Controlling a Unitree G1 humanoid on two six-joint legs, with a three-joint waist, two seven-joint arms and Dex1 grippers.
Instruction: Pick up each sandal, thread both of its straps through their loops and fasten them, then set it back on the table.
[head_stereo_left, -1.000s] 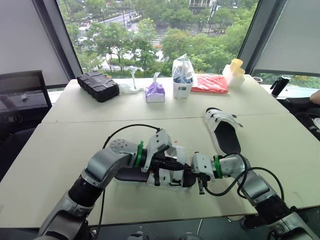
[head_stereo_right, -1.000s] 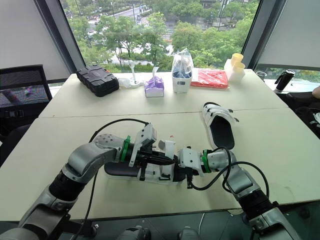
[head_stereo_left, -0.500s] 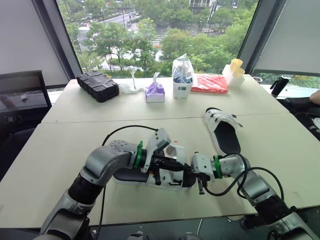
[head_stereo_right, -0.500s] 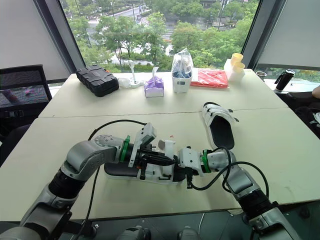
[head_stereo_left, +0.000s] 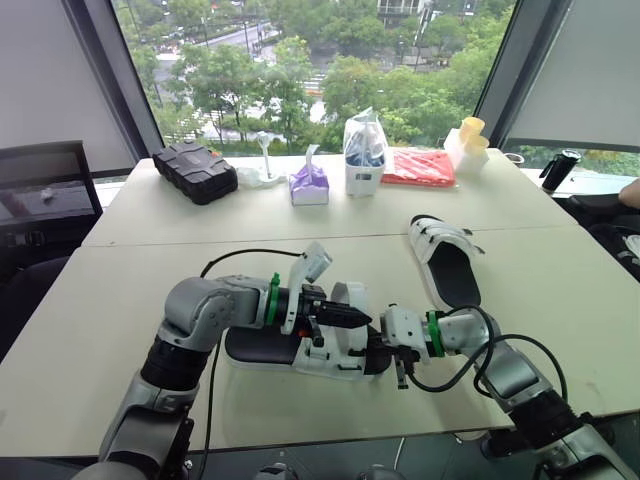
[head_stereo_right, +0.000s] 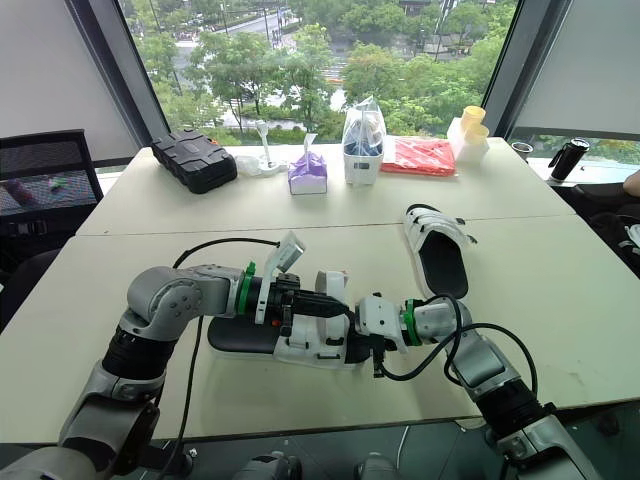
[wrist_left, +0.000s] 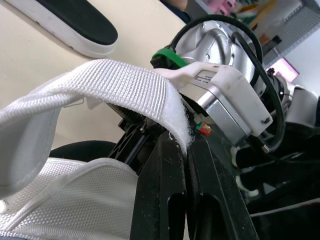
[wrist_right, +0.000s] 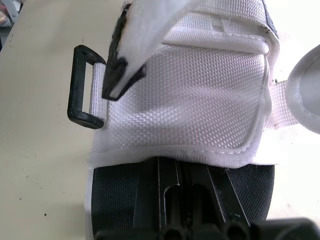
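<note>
A sandal (head_stereo_left: 290, 352) with a black sole and white straps lies near the table's front edge. My left gripper (head_stereo_left: 347, 317) points right over it, shut on a white strap (wrist_left: 125, 85) that arches up off the sandal. My right gripper (head_stereo_left: 374, 351) comes in from the right, shut on the sandal's end at the sole (wrist_right: 120, 200). The right wrist view has the broad white strap panel (wrist_right: 190, 110) and a black loop (wrist_right: 80, 95) at its side. The second sandal (head_stereo_left: 447, 262) lies sole down, farther back on the right.
Along the table's far side stand a black case (head_stereo_left: 196, 171), a purple tissue pack (head_stereo_left: 310, 185), a clear bag (head_stereo_left: 366, 155), a red packet (head_stereo_left: 420, 167) and yellow cups (head_stereo_left: 470, 140). A black bottle (head_stereo_left: 560, 170) lies at far right. A chair (head_stereo_left: 45, 190) stands at left.
My left wrist has rolled and risen a little, and the strap in its fingers now arches up higher off the sandal. The right gripper has held still.
</note>
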